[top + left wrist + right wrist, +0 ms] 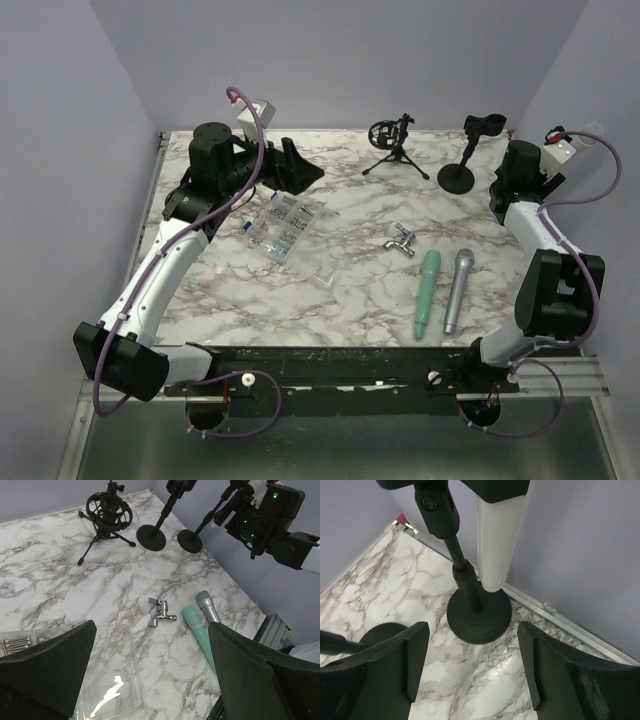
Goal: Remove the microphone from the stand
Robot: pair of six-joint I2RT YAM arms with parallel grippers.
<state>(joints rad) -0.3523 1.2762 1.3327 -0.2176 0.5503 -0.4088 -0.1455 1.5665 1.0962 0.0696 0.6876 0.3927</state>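
On the white-veined marble table (340, 290), at its far right corner, a black round-based stand (479, 612) clipped a smooth white cylindrical microphone (500, 540). It looked light, stiff and slippery, best pinched across the barrel. The right gripper (472, 630) gaped empty before it, and the left gripper (152, 627) was likewise released.

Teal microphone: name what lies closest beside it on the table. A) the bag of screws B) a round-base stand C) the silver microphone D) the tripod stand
C: the silver microphone lies alongside the teal microphone, nearly parallel; the metal tap sits farther off.
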